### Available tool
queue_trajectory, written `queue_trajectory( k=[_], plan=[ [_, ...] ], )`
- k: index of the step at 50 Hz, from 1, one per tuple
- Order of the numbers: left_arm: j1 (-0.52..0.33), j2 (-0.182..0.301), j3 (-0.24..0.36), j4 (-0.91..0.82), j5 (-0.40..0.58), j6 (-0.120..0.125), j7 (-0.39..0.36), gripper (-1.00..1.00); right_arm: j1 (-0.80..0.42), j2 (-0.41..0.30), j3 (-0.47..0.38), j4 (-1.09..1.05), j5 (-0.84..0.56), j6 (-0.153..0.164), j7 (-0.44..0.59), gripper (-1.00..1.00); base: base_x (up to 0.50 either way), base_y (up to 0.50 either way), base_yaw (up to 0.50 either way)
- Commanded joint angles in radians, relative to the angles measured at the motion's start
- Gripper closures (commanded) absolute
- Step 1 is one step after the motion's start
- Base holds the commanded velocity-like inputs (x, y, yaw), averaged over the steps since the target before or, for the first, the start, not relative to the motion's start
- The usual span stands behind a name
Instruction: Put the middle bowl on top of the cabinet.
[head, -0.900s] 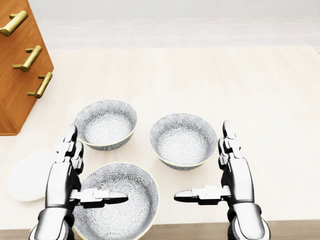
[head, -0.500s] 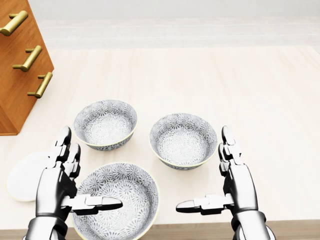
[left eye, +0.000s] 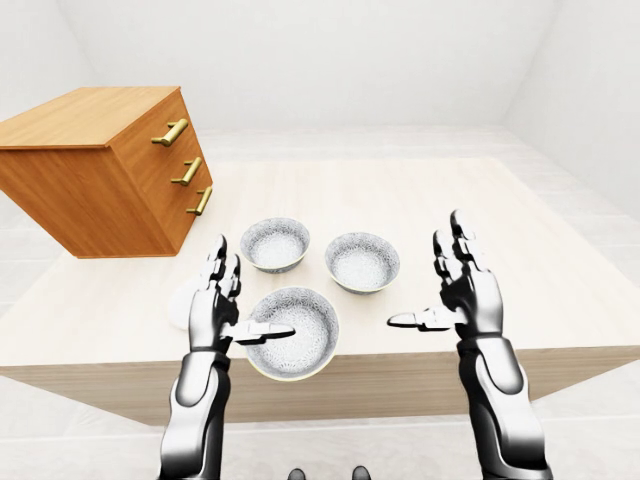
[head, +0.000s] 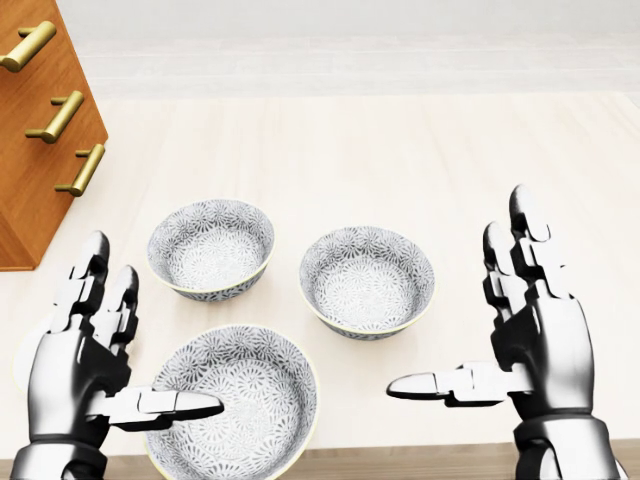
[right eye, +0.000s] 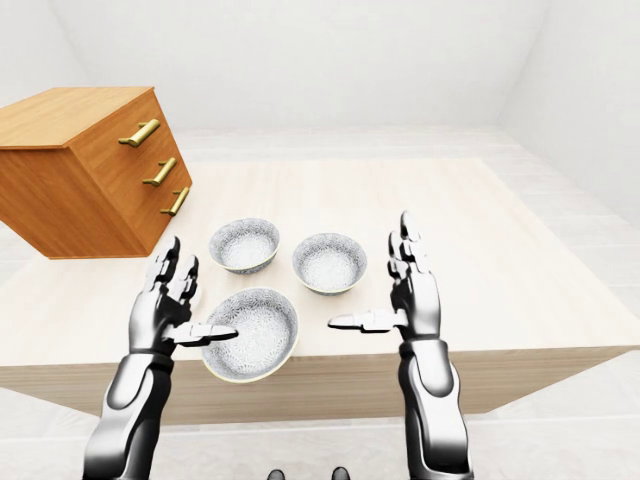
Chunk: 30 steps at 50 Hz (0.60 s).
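Observation:
Three patterned grey bowls sit on the pale table (head: 400, 150). One bowl (head: 211, 248) lies upper left, a second bowl (head: 367, 280) to its right, and the largest bowl (head: 235, 400) at the bottom edge. The wooden cabinet (left eye: 100, 170) with brass handles stands on the table at the left. My left hand (head: 150, 335) is open at the big bowl's left, its thumb over the rim. To the right of the right bowl, my right hand (head: 458, 300) is raised and open, holding nothing.
A white plate (left eye: 181, 305) lies left of the big bowl, mostly hidden behind my left hand. The table's near edge (left eye: 560, 355) runs just under my wrists. The cabinet's top (left eye: 85, 112) is flat and bare.
Both hands have spread apart and come up toward the camera: the left went left, the right went right and higher. The bowls have not moved.

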<state>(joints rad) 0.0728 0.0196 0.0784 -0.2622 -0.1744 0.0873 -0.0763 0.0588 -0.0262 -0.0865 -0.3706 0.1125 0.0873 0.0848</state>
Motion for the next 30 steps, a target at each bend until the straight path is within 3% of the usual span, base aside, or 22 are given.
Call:
queue_trajectory(
  k=[1, 11, 13, 30],
  plan=[
    [0.017, -0.006, 0.029, -0.203, -0.090, 0.000, -0.002, -1.00, -0.014, -0.020, -0.064, -0.248, 0.084, 0.000, 0.000, -1.00, 0.00, 0.00, 0.00],
    [0.008, 0.010, 0.029, -0.323, -0.039, 0.000, 0.038, -1.00, -0.047, -0.033, -0.099, -0.303, 0.087, 0.000, -0.006, -1.00, 0.00, 0.00, 0.00],
    [-0.013, 0.004, 0.053, -0.387, -0.088, 0.000, 0.050, -1.00, -0.058, -0.035, -0.107, -0.325, 0.092, 0.000, -0.012, -1.00, 0.00, 0.00, 0.00],
    [-0.079, 0.035, 0.112, -0.557, -0.110, 0.000, 0.080, -1.00, -0.112, -0.062, -0.164, -0.430, 0.116, 0.000, -0.049, -1.00, 0.00, 0.00, 0.00]
  ],
)
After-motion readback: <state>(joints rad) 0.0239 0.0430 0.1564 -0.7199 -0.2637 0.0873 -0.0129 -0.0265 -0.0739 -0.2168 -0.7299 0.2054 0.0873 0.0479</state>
